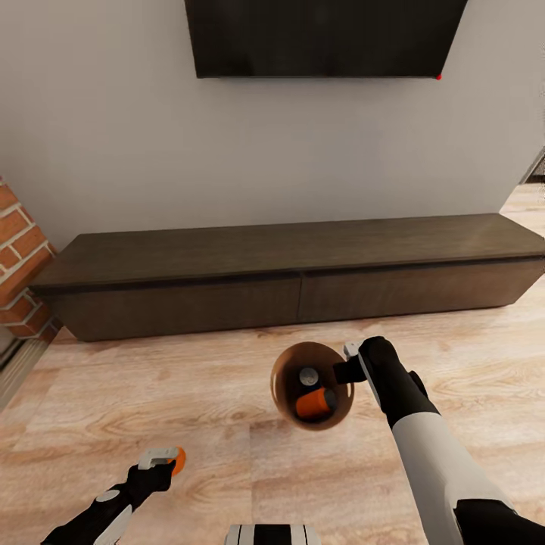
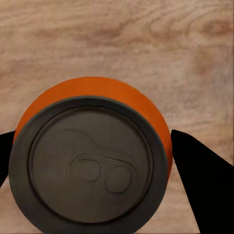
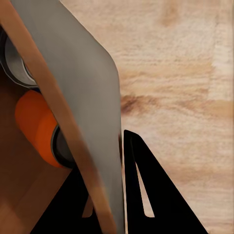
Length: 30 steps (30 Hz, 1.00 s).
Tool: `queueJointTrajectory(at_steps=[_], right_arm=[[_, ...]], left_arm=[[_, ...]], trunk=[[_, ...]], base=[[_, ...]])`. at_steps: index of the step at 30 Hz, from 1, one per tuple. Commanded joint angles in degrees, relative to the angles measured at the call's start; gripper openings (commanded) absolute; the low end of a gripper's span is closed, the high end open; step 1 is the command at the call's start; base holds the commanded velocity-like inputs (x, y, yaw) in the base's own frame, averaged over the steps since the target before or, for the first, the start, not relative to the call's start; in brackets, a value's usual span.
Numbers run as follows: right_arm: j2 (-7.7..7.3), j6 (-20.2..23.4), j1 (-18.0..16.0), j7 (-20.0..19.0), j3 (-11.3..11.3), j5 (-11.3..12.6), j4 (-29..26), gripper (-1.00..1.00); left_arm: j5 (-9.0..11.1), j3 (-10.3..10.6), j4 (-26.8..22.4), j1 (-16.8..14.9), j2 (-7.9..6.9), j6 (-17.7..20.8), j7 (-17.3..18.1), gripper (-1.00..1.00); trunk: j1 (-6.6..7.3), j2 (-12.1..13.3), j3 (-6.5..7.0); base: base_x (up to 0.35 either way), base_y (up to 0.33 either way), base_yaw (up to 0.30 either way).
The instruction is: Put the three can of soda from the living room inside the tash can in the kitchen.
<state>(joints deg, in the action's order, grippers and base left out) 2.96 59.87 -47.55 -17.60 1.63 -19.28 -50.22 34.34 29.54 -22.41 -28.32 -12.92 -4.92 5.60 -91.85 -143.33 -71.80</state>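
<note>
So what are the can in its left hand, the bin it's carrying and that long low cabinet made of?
Judging by looks only, since this is a simulator's render:
The orange can looks like metal: dull grey ridged top with a pull tab, painted side.
The bin could be metal or plastic: thin wall, coppery-brown inside, matte pale grey outside.
The low cabinet looks like dark stained wood, matte with faint grain.

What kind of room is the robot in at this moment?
Most likely a living room: a wall-mounted TV hangs above a long low dark cabinet, red brick, probably a fireplace, stands at the left, and the floor is light wood planks.
</note>
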Motion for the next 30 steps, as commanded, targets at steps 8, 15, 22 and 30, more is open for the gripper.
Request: queueJointTrajectory(at_steps=[8,15,22,30], right_arm=[[0.06,0.1,0.5,-0.9,-0.1,1.4,0.4,-1.00],[-0.47,0.1,0.5,-5.9,-0.8,1.5,0.6,-1.00],[-3.13,0.1,0.5,-18.1,-2.9,1.3,2.0,-1.00],[-5.13,0.1,0.4,-25.0,-7.6,1.2,5.7,-1.00]], left_arm=[[1.9,-5.2,-18.9,0.1,-7.36,5.8,3.8,-1.00],[3.9,-17.6,-40.7,3.8,-12.68,20.9,4.0,-1.00],[4.0,-25.1,-53.3,4.4,-13.15,40.2,9.8,-1.00],[3.7,-25.8,-58.1,-2.1,-13.17,60.5,21.5,-1.00]], trunk=[[0.40,0.5,1.74],[1.94,3.3,3.00],[3.48,6.1,4.25],[5.23,9.3,5.69]], base=[[0.000,0.000,0.000],[0.000,0.000,0.000],[0.000,0.000,0.000],[0.000,0.000,0.000]])
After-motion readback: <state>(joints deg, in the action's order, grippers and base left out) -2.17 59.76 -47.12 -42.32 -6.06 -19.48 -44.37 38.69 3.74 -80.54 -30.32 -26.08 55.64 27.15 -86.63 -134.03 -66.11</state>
